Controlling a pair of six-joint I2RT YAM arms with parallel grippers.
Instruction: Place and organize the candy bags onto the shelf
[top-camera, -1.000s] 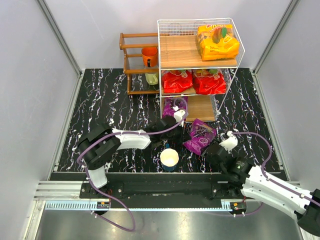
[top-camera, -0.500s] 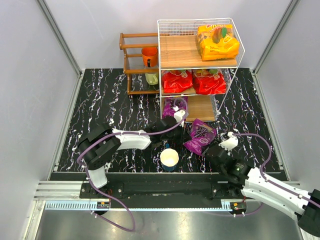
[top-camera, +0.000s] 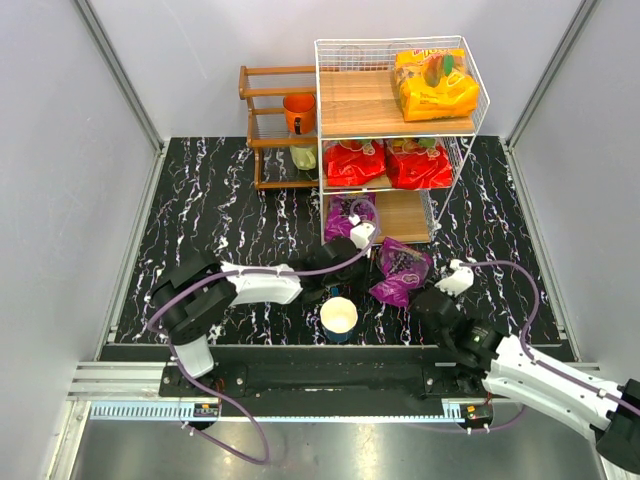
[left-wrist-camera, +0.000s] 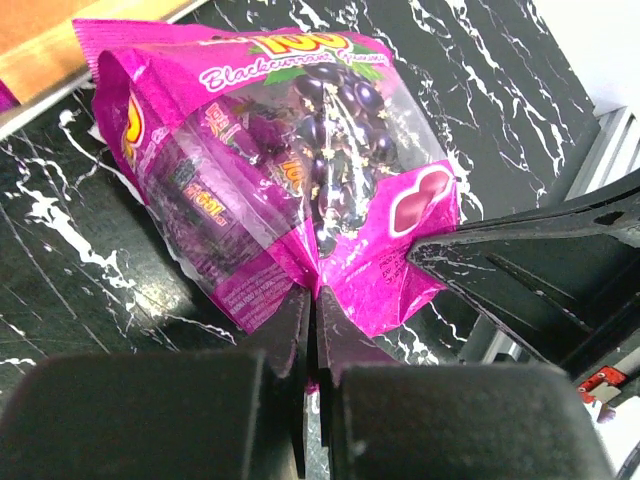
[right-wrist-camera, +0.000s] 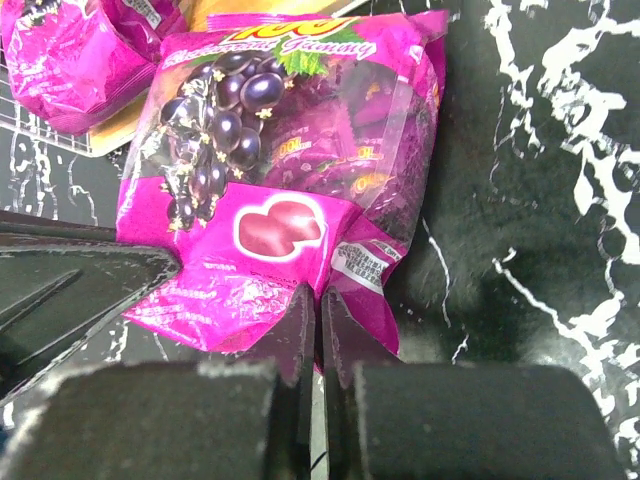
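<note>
A purple candy bag (top-camera: 402, 268) lies on the black marble table in front of the shelf (top-camera: 322, 120). My left gripper (top-camera: 374, 267) is shut on its left edge, and in the left wrist view the jaws (left-wrist-camera: 312, 300) pinch the purple candy bag (left-wrist-camera: 290, 150). My right gripper (top-camera: 414, 293) is shut on its near edge, where the jaws (right-wrist-camera: 320, 300) pinch the same bag (right-wrist-camera: 270, 170). A second purple bag (top-camera: 345, 213) sits on the bottom tier. Two red bags (top-camera: 355, 162) (top-camera: 418, 163) fill the middle tier. The orange-yellow bag (top-camera: 435, 82) lies on top.
A dark blue mug with a cream-white inside stands near the table's front edge, just left of the held bag. A dark brown wooden rack (top-camera: 262, 120) with an orange cup (top-camera: 299, 110) stands left of the shelf. Grey walls close in on both sides.
My right gripper has shut on the purple bag's near edge. The left gripper and the bag have shifted slightly to the right.
</note>
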